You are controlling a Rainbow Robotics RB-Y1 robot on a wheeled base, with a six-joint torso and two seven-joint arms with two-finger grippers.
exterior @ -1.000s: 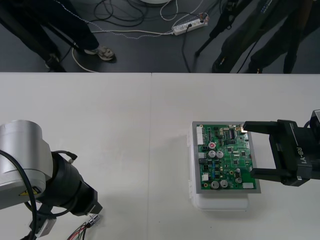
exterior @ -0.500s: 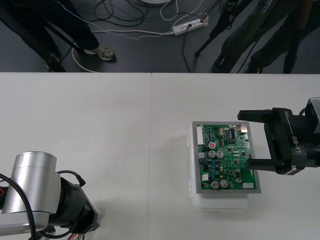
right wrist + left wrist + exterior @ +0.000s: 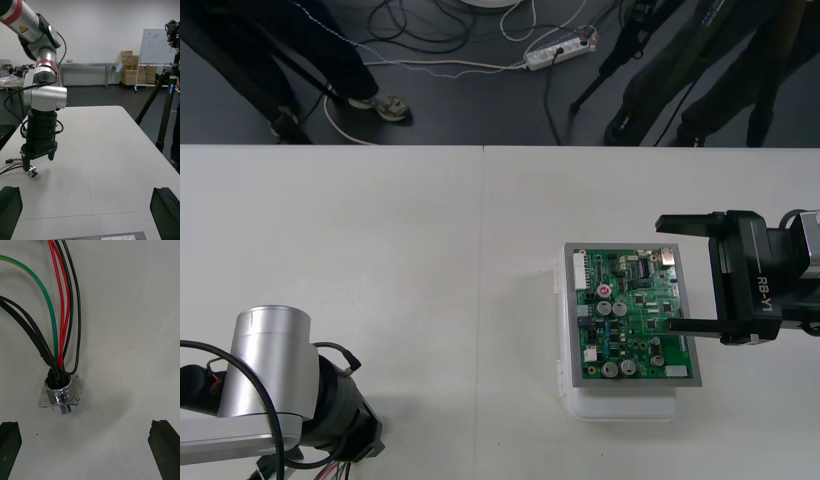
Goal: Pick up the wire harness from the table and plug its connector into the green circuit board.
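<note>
Your left gripper (image 3: 86, 423) hangs wide open over the near-left corner of the table (image 3: 430, 260). The wire harness (image 3: 56, 348) lies on the table just beneath it, metal socket (image 3: 60, 394) nearest its fingers (image 3: 9, 438). Your right gripper (image 3: 692, 273), jaws spread too, hovers at the right edge of the green circuit board (image 3: 625, 315).
</note>
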